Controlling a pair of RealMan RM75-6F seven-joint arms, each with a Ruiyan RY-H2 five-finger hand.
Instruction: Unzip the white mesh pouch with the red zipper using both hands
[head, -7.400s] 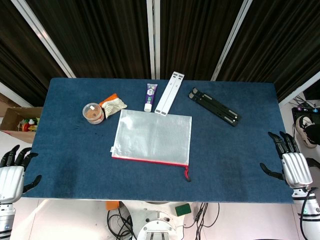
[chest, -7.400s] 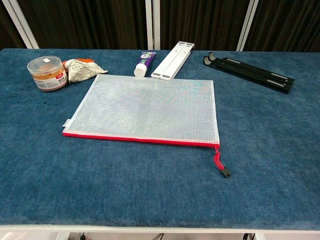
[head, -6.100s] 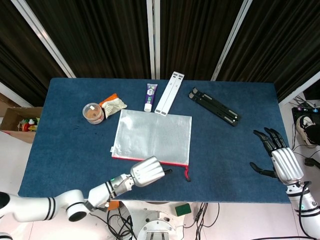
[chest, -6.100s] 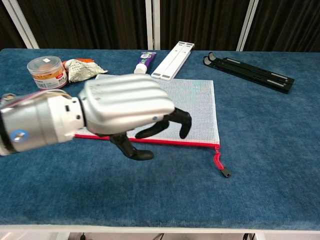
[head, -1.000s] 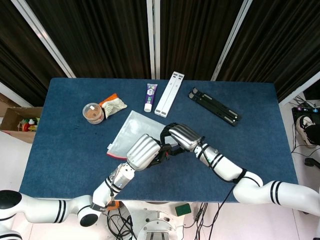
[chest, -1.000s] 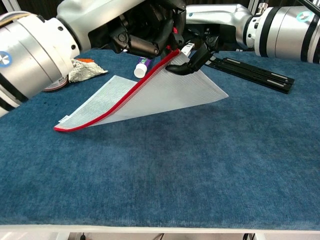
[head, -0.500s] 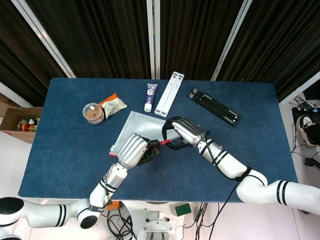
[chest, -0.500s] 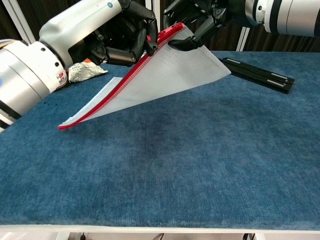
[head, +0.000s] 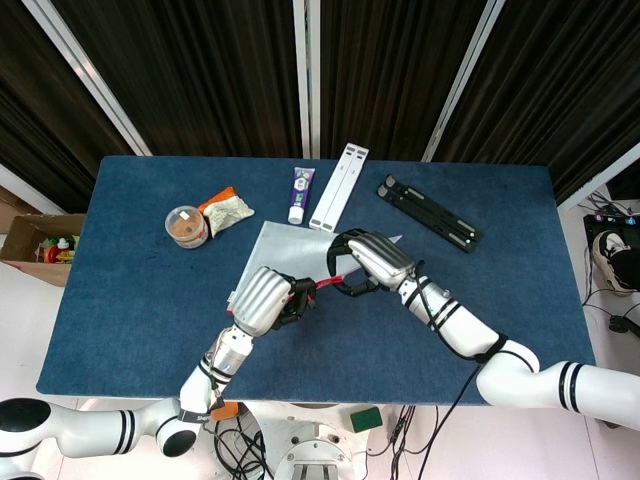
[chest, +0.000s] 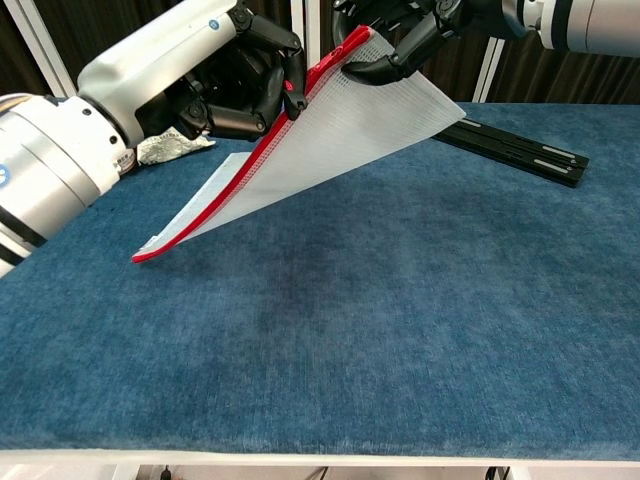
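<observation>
The white mesh pouch (chest: 345, 125) is lifted off the blue table (chest: 420, 300) and tilted. Its near left corner (chest: 140, 255) is lowest, at the cloth. The red zipper (chest: 240, 175) runs up the raised edge. My left hand (chest: 235, 85) grips the zipper partway along that edge, fingers curled round it; whether it holds the slider is hidden. My right hand (chest: 400, 30) pinches the pouch's top corner at the zipper's end. In the head view the left hand (head: 268, 298) and right hand (head: 365, 262) sit close together, with a short stretch of red zipper (head: 327, 283) between them.
Behind the pouch at the left are a round jar (head: 186, 226) and a crumpled packet (head: 228, 208). A tube (head: 300, 193), a white bar (head: 339, 186) and a black folding stand (head: 428, 212) lie along the back of the table.
The pouch has been raised a little higher. My left hand has slid leftward along the zipper, away from the right hand, and the right hand has lifted slightly.
</observation>
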